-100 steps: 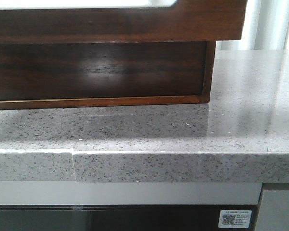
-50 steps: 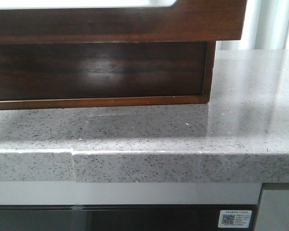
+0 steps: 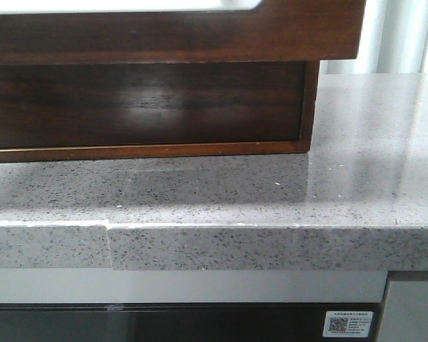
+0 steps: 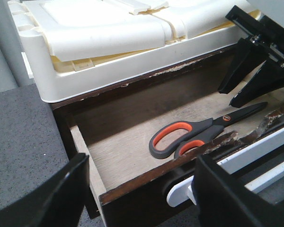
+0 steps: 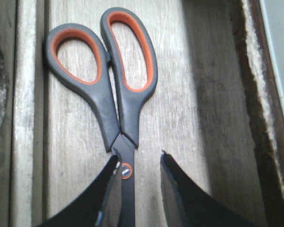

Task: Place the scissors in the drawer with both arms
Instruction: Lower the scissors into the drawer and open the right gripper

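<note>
The drawer (image 4: 146, 182) stands pulled open, and the scissors (image 4: 206, 130), grey with orange-lined handles, lie flat on its pale wooden floor. In the front view only the glossy dark brown drawer front (image 3: 164, 32) shows, with a pale rounded shape (image 3: 128, 6) along its upper edge. My right gripper (image 5: 140, 158) hangs open over the scissors (image 5: 118, 109). Its fingers straddle the blade by the pivot, one finger beside the blade and the other apart. The left wrist view also shows this right gripper (image 4: 231, 97). My left gripper (image 4: 142, 161) is open, spread wide before the drawer's front edge, holding nothing.
A white handle (image 4: 180, 191) runs along the drawer front. A cream plastic box (image 4: 109, 38) sits on top of the cabinet above the drawer. The cabinet rests on a speckled grey stone counter (image 3: 271, 192), whose front edge is close to the camera.
</note>
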Available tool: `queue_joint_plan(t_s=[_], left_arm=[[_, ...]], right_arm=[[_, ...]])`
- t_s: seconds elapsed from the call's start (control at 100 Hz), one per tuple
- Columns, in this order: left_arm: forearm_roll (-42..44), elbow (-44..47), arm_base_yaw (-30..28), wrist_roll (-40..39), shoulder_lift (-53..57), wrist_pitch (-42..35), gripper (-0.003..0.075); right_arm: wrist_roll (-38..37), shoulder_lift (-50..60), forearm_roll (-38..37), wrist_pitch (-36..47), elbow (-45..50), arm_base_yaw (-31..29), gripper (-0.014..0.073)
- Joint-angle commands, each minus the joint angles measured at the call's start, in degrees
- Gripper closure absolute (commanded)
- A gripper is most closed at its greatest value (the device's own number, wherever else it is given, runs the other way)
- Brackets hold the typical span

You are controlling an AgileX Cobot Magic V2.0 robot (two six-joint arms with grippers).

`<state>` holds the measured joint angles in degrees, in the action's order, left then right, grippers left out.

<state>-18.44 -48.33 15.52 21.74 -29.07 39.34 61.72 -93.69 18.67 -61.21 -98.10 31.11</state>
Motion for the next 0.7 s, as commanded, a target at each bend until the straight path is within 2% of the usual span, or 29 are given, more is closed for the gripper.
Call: queue_joint_plan(t_s=[0.0,0.13,0.34,0.5,0.69], left_arm=[[-1.01,-1.86,0.37,-0.14,-0.73,-4.16,0.0282],[-1.01,-1.86,0.37,-0.14,-0.73,-4.38,0.0282],[-1.01,-1.86,0.37,-0.14,-0.73,-4.38,0.0282],[-1.01,-1.86,0.37,-0.14,-0.73,-4.5,0.0282],[-1.01,-1.86,0.37,-0.14,-0.73,-5.0,0.0282]], right_arm=[[-0.78,3.34,-0.02,3.3,-1.77,-0.08,0.0403],[-6.86,6.71,-2.8,3.34,-1.88,-0.08,0.0403],[-24.64,14.99,-9.69,-0.28,-1.77,-0.08,0.0403],[-37.45,20.32,-10.07,-4.52,-1.54,-0.08,0.0403],[-45.35,28.55,-10.07,0.07,7.89,-0.08,0.0403]])
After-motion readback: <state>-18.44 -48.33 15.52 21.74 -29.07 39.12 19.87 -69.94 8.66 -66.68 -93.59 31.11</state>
